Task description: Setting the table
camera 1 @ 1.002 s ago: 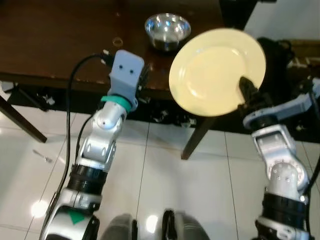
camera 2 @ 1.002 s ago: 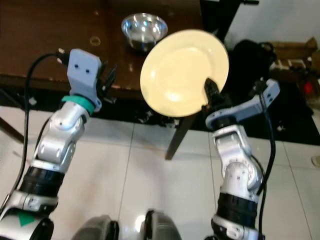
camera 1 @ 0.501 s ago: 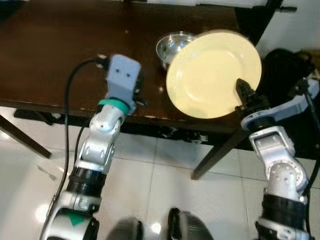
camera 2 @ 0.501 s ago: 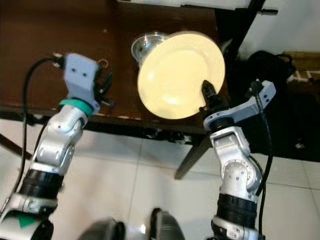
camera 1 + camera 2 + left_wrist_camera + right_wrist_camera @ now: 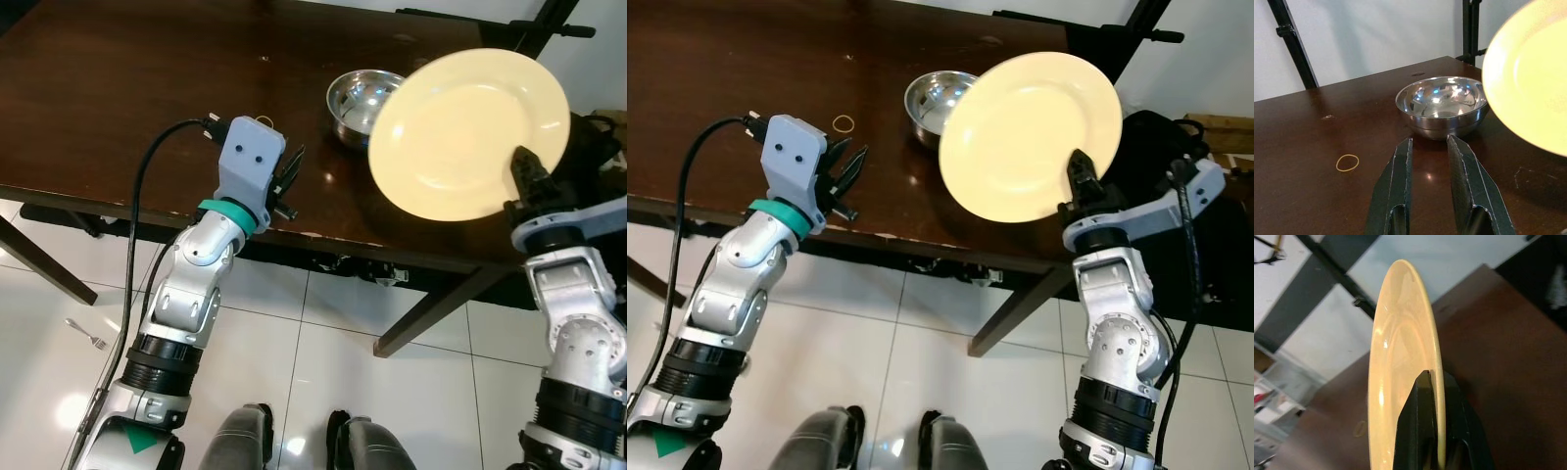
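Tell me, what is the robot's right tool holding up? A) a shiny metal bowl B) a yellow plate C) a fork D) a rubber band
B: the right tool pinches the rim of the yellow plate, tilted up above the table, while the metal bowl sits on the wood.

A home dining spot: a dark wooden table (image 5: pixel 127 108) with scuffed edges stands on glossy white floor tiles (image 5: pixel 323 333), bearing a steel bowl (image 5: pixel 361 100) and a stray rubber band (image 5: pixel 843 123). A fork (image 5: pixel 86 334) lies on the floor; white walls (image 5: pixel 1366 34) behind.
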